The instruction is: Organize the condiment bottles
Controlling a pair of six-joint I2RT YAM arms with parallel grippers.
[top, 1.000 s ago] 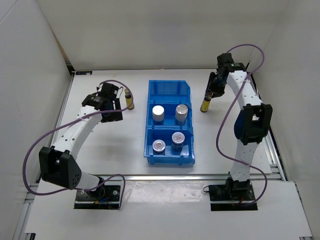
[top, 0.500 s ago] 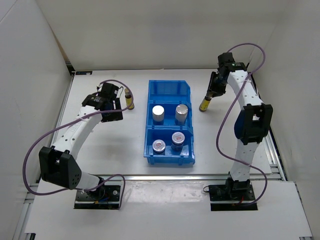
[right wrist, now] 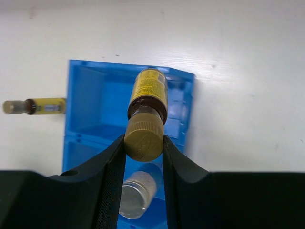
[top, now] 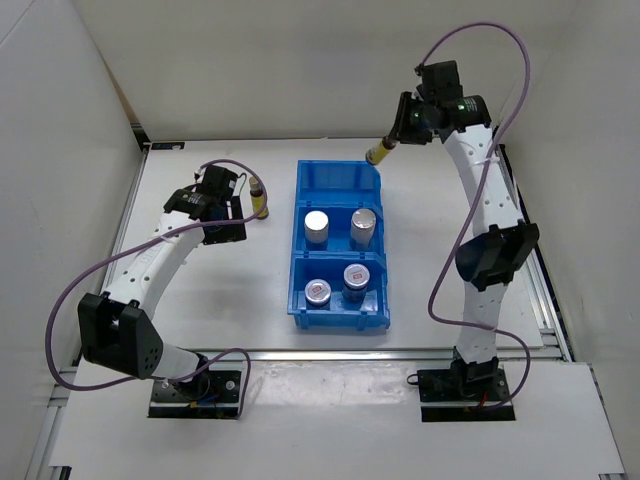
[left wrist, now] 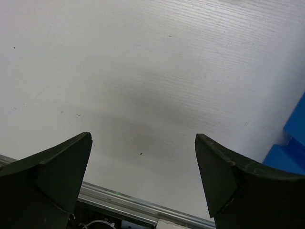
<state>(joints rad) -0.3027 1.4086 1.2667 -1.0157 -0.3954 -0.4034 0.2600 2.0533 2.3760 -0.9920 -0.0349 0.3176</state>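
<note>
Clamping a yellow bottle (right wrist: pixel 148 89) by its cap, right pincer (right wrist: pixel 144 142); label illegible; left pincer (left wrist: pixel 143 138) released.

Top external: overhead from behind, whole table (top: pixel 250 290). Left wrist: close to table. Right wrist: higher, facing down; shares blue bin (right wrist: pixel 83 90) with top.

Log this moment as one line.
right gripper: shut on yellow bottle, above far corner of bin | left gripper: open, empty | other yellow bottle: on table, left of bin

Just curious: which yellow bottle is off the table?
The yellow bottle in the right gripper, held by its cap near the blue bin's back; the other bottle rests on the table.
</note>
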